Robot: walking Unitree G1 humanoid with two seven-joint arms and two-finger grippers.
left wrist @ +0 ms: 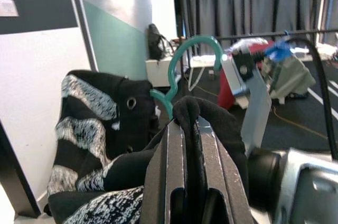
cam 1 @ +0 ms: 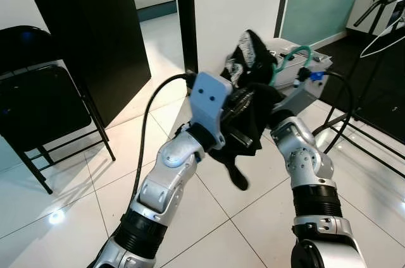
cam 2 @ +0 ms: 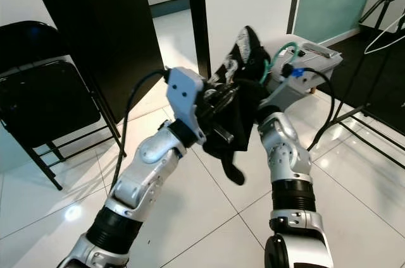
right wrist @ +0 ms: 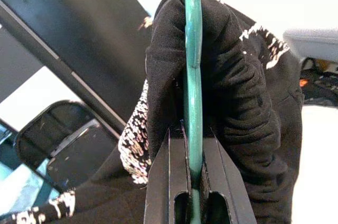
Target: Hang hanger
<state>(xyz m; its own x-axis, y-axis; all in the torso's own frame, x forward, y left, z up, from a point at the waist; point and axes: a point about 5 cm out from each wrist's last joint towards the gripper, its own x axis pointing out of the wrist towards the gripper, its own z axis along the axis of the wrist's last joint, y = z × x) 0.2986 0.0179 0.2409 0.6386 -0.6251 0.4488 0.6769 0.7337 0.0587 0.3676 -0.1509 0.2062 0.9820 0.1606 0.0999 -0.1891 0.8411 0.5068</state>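
- A black folding chair (cam 1: 44,100) stands at the far left beside a dark door (cam 1: 95,34), well apart from the work and playing no part in it.
- The left gripper (left wrist: 187,145) is raised in front of the robot, its 2 fingers pressed together on a fold of the black-and-white garment (cam 1: 248,91). Judged from the wrist view, this grip bunches the cloth so it does not slip off or drag on the floor.
- The green hanger (right wrist: 193,49) sits inside that garment, between the 2 arms; its hook (left wrist: 193,57) rises free above the cloth, so it remains available to catch a rail.
- The right gripper (right wrist: 193,150) is clamped on the hanger's green shaft, the fingers flat on either side. That appears to fix the hook's direction while the other arm carries the cloth's weight.
- At the far right, a dark clothes rack (cam 1: 373,47) with a white hanger (cam 1: 387,33) on it stands well apart from the held load; it is probably the destination, not yet reached.
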